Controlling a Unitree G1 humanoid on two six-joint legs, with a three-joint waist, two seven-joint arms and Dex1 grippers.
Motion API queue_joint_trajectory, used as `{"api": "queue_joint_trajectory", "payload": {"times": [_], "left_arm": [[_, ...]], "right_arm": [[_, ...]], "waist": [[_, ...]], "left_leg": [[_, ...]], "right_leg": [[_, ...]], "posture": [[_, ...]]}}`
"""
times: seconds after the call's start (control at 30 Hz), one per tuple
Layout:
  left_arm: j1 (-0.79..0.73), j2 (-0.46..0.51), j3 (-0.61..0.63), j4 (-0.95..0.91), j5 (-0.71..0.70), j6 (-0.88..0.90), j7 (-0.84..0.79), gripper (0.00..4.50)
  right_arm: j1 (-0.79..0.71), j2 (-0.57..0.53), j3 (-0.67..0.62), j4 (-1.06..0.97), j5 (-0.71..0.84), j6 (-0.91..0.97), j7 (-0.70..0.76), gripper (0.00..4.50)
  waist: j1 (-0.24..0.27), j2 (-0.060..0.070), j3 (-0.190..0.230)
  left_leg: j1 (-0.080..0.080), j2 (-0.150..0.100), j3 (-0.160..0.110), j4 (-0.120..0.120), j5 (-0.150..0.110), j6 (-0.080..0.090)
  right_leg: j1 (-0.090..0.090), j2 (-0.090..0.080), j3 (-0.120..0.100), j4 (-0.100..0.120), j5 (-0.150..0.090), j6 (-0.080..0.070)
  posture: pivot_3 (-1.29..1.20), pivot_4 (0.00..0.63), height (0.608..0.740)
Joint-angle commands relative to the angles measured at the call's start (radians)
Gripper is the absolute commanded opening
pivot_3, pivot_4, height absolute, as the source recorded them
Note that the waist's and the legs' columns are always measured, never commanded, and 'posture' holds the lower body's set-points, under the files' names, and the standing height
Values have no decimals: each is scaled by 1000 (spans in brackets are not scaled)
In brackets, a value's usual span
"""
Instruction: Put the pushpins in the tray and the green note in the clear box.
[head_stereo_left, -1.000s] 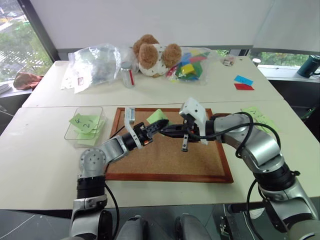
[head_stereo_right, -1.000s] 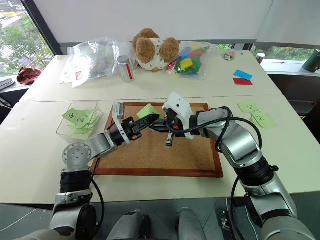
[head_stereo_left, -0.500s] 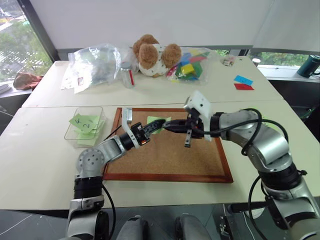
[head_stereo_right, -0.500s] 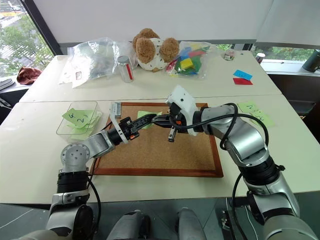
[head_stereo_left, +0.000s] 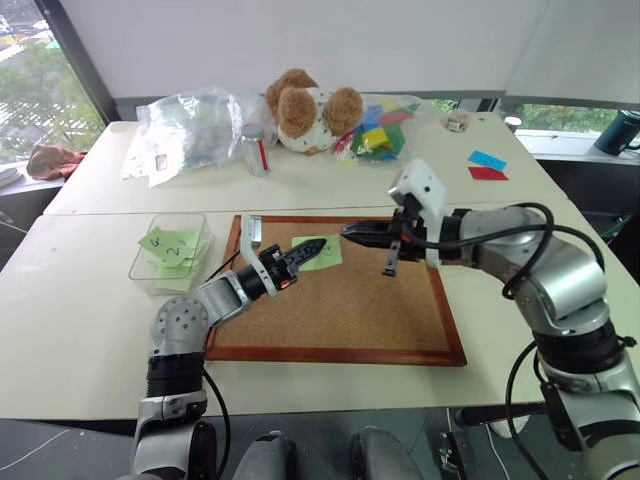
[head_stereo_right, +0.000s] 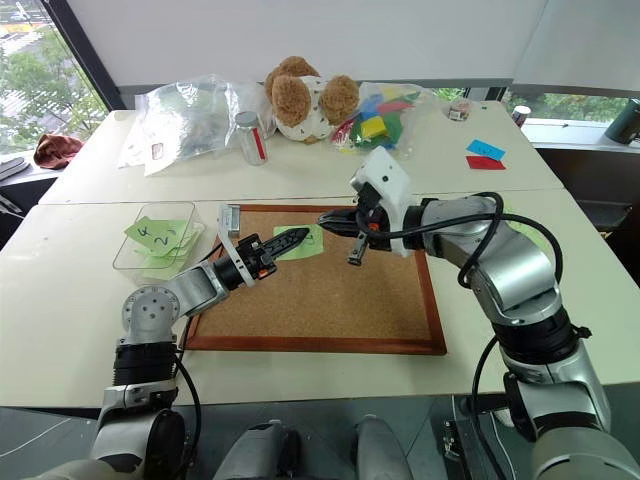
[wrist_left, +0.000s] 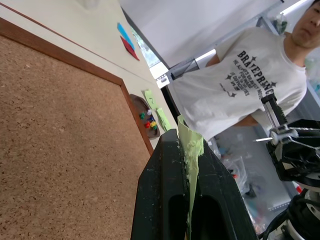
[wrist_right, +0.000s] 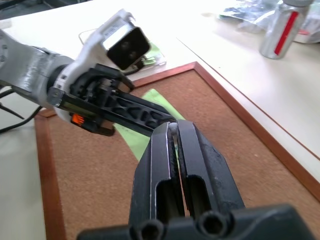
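The left gripper has its jaws clamped on the green note above the corkboard.

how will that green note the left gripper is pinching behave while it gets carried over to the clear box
Likely floppy: the green note is thin paper, and in the left wrist view its edge bends between the fingers of the left gripper. Probably very light, so it may flutter or droop. Held by one edge, it could slip or crease on the way to the clear box.

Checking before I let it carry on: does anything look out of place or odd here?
Nothing looks spilled or damaged. The green note is pinched edge-on in the shut left gripper above the cork board, as the task needs. The shut right gripper hangs close beside it. One pushpin is still held in the right gripper's tips; the others sit in the tray.
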Motion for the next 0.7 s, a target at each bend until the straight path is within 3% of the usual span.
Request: {"api": "queue_joint_trajectory", "payload": {"times": [0.03, 0.27, 0.7], "left_arm": [[-9, 4, 39, -29, -36, -19, 7, 33], [1, 9, 46, -49, -45, -18, 15, 33], [23, 2, 33, -81, -40, -27, 20, 33]], "right_arm": [[-10, -59, -89, 159, -70, -86, -37, 0], [-32, -89, -125, 588, -187, -247, -102, 0], [-143, -5, -105, 1031, -267, -370, -116, 0]], "waist": [[2, 0, 0], [-1, 0, 0], [-1, 0, 0]], "left_leg": [[0, 0, 0, 0, 0, 0], [0, 0, 0, -1, 1, -2], [0, 0, 1, -1, 2, -3]], "right_leg": [[0, 0, 0, 0, 0, 0], [0, 0, 0, -1, 0, 0], [0, 1, 1, -1, 0, 0]], "posture": [[0, 150, 740], [0, 150, 740], [0, 150, 740]]}}
